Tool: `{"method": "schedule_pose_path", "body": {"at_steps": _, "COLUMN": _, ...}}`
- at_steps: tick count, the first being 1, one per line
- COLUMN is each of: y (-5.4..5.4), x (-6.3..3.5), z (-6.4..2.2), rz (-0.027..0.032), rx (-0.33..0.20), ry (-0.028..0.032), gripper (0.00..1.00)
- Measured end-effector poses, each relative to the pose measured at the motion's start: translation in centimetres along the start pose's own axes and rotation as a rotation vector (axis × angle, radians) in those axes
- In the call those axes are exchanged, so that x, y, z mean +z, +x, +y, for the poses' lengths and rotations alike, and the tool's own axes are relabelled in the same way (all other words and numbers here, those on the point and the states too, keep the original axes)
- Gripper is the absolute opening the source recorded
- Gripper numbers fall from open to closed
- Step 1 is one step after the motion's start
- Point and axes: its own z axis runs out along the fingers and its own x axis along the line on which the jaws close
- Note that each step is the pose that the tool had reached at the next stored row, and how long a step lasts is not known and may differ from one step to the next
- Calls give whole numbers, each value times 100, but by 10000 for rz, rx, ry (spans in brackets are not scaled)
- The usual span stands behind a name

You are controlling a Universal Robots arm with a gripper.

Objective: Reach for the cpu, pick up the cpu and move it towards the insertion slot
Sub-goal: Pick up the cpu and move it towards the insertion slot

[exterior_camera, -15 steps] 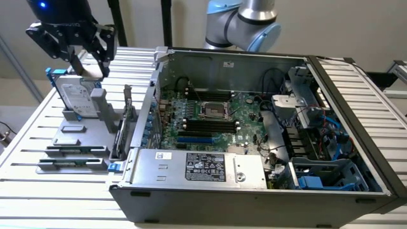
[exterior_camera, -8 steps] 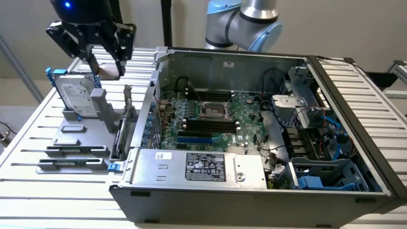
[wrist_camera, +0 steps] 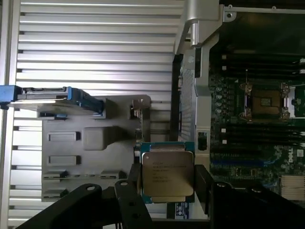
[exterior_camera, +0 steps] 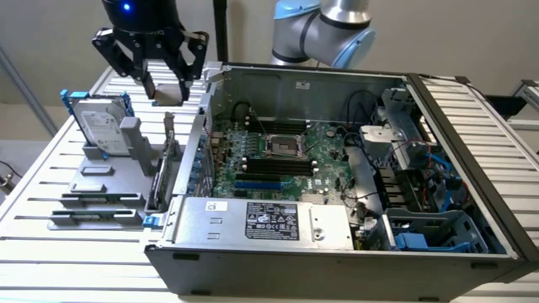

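My gripper (exterior_camera: pixel 168 85) hangs above the slatted table, to the exterior view's left of the open computer case, and it is shut on the cpu (exterior_camera: pixel 169 93). In the wrist view the cpu (wrist_camera: pixel 167 175) is a flat silver square with printed text and a blue-green rim, clamped at its two sides between the black fingers (wrist_camera: pixel 131 188) of the gripper (wrist_camera: pixel 167 191). The insertion slot (exterior_camera: pixel 284 146) is a silver-framed square socket with a dark centre on the green motherboard, to the exterior view's right of the gripper and lower. The wrist view shows the insertion slot (wrist_camera: pixel 265 101) inside the case.
A hard drive (exterior_camera: pixel 103 129) with a blue bracket stands on a grey fixture (exterior_camera: pixel 97 186) under the gripper. The case wall (exterior_camera: pixel 201 126) rises between gripper and motherboard. Black memory slots (exterior_camera: pixel 274 165), a power supply (exterior_camera: pixel 261 221) and cables (exterior_camera: pixel 404 177) fill the case.
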Motion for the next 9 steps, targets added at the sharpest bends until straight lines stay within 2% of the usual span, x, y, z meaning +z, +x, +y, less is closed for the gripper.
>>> {"method": "schedule_pose_path", "body": {"at_steps": 9, "y": -409, "x": 0, "z": -5, "rz": 11, "rx": 1, "ry": 0, "gripper": 55}}
